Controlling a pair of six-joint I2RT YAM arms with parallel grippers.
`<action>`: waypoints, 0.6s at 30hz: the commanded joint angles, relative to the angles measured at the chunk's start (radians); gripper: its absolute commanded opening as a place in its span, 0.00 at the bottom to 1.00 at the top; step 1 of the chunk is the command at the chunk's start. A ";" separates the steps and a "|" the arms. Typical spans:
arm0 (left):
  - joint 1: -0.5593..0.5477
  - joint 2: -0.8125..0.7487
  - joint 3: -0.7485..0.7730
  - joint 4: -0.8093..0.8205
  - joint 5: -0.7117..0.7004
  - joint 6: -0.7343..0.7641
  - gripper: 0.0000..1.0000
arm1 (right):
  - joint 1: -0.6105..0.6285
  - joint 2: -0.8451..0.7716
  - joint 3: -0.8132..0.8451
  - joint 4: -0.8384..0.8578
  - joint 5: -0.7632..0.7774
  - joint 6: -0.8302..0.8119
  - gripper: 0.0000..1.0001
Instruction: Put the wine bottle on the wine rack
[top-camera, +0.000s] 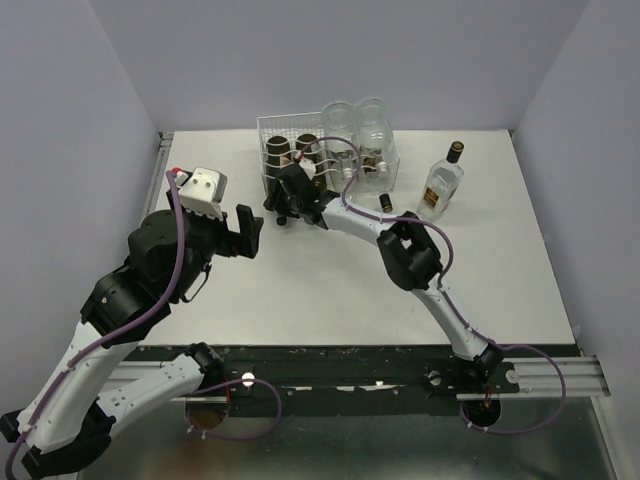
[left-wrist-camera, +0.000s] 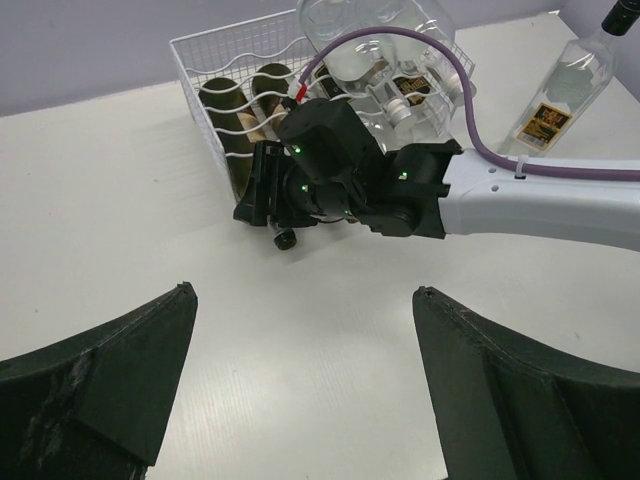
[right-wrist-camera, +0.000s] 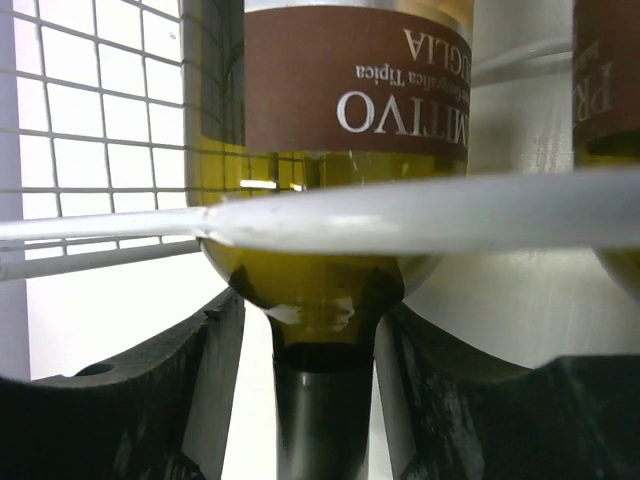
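The wine bottle (right-wrist-camera: 355, 90), olive green glass with a brown label, lies in the white wire wine rack (top-camera: 268, 130), its neck pointing out towards me. One white wavy wire (right-wrist-camera: 420, 212) crosses in front of its shoulder. My right gripper (right-wrist-camera: 310, 320) stands round the dark capped neck, open, with a thin gap showing on each side. Seen from the left wrist, the same right gripper (left-wrist-camera: 265, 195) sits at the rack's (left-wrist-camera: 200, 50) front, by the left bottle (left-wrist-camera: 225, 115). My left gripper (left-wrist-camera: 305, 290) hovers open over bare table, well short of the rack.
A second green bottle (right-wrist-camera: 610, 60) lies beside the first in the rack. Large clear glass bottles (top-camera: 365, 140) are piled in the right half of the rack. A clear liquor bottle (top-camera: 440, 185) stands further right. A small dark-capped item (top-camera: 385, 203) lies near the right forearm.
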 joint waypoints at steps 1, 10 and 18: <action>0.000 -0.003 0.026 -0.034 -0.019 0.004 0.99 | -0.003 -0.035 0.038 0.026 0.042 0.056 0.65; -0.002 -0.019 0.022 -0.046 -0.019 0.009 0.99 | -0.001 -0.112 0.014 -0.118 0.055 0.028 0.82; 0.000 -0.045 0.003 -0.037 -0.019 0.018 0.99 | 0.028 -0.202 0.006 -0.279 0.196 -0.067 0.82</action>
